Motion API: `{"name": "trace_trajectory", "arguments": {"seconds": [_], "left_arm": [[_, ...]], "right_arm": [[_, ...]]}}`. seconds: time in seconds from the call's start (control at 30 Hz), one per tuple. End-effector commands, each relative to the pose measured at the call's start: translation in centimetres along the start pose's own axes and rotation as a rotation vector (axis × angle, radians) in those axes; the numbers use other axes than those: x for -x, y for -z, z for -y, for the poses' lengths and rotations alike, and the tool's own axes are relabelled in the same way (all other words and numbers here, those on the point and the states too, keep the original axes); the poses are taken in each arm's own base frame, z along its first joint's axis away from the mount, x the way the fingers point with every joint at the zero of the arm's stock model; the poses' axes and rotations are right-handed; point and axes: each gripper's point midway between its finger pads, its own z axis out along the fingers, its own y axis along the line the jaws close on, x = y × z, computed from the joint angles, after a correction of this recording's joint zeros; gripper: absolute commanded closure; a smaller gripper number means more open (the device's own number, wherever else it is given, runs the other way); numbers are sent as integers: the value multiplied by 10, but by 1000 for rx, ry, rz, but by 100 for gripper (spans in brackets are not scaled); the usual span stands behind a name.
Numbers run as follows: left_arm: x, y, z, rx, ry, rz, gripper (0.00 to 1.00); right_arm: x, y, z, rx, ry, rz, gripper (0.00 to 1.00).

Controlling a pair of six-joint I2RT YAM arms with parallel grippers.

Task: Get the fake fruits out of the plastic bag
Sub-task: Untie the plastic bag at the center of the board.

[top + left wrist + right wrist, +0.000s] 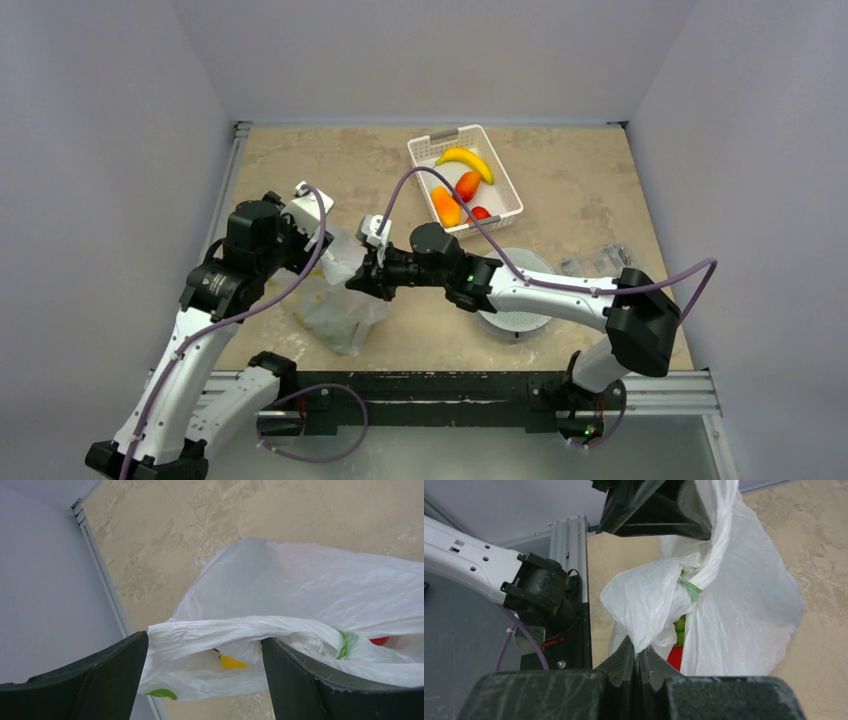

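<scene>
Toward the near left of the desk (pixel 570 190), the plastic bag (pixel 340 310) sits slumped, its top drawn upward. A fold of its rim is pinched tight in the right jaws. The left jaws stand wide apart with the rim stretched across their gap, clamping nothing. Thin film like this should be light, slippery and easily torn, so bunched rim is the safer hold. Inside show a green fruit (pixel 680 625) and a red fruit (pixel 675 657), likely hard and glossy.
</scene>
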Motion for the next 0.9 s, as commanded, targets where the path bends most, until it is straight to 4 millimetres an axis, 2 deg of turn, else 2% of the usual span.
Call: {"name": "trace_trajectory", "arguments": {"seconds": [0.0, 0.07, 0.13, 0.2, 0.27, 0.33, 0.4, 0.5, 0.6, 0.73, 0.8, 0.87], "left_arm": [[25, -10, -21, 98, 9, 73, 18], [20, -17, -25, 129, 29, 34, 22], [14, -22, -31, 164, 46, -8, 32], [6, -22, -41, 229, 74, -51, 54], [-2, -18, -55, 310, 131, -88, 81], [-13, -5, -73, 417, 228, -119, 98], [-25, 15, -94, 566, 359, -135, 100], [-50, 55, -120, 814, 561, -163, 100], [-64, 79, -122, 892, 645, -166, 100], [-73, 103, -120, 964, 726, -128, 100], [-73, 109, -118, 963, 762, -96, 100], [-70, 112, -114, 936, 784, -79, 100]], "right_arm": [[24, 3, -12, 52, 18, 57, 100], [25, 3, -12, 52, 13, 58, 100], [27, 2, -13, 54, 11, 60, 100], [26, 1, -12, 52, 10, 60, 100], [30, 1, -8, 25, 1, 71, 100], [33, 2, 0, -24, -35, 94, 100], [38, 5, 12, -106, -81, 126, 100], [52, 9, 24, -182, -140, 186, 100], [68, 9, 38, -243, -202, 232, 100], [91, 5, 67, -282, -293, 276, 100], [102, 1, 71, -253, -282, 270, 100], [116, -5, 66, -212, -231, 249, 100]]}}
